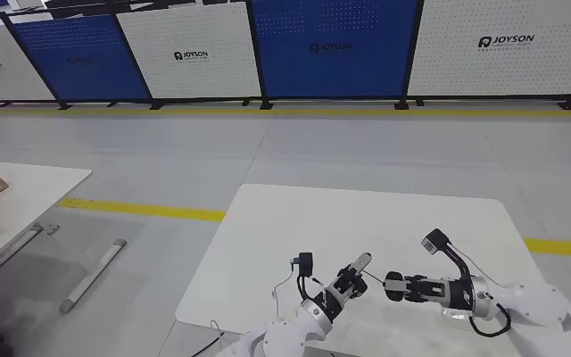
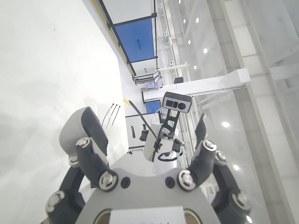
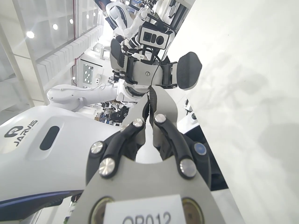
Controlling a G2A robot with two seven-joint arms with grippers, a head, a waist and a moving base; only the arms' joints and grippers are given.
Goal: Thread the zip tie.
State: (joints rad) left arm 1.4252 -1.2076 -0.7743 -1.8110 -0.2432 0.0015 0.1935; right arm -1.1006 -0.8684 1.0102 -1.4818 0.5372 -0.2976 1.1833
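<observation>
- The left jaws are spread wide and hold nothing. Their dark padded fingers (image 2: pixel 93 129) stand well apart, raised over the near part of the surface (image 1: pixel 357 223).
- The right jaws are pressed together on the zip tie (image 2: pixel 142 119) and pinch it at one end.
- From the top, the left jaws point away from the robot and toward its right, while the right jaws point toward its left. The two sets of tips face each other, near but not touching.
- The surface is a plain white top with rounded corners. The left arm hangs over its near edge, the right arm over its right edge.
- The zip tie is a thin black strap held off the surface. The rest of it sticks out of the right jaws at a slant toward the left jaws. It touches neither left finger. I cannot tell which end is the head.
- Three spare ties (image 2: pixel 113 115) lie side by side on the surface, close to one of its edges and well apart from both sets of jaws.
</observation>
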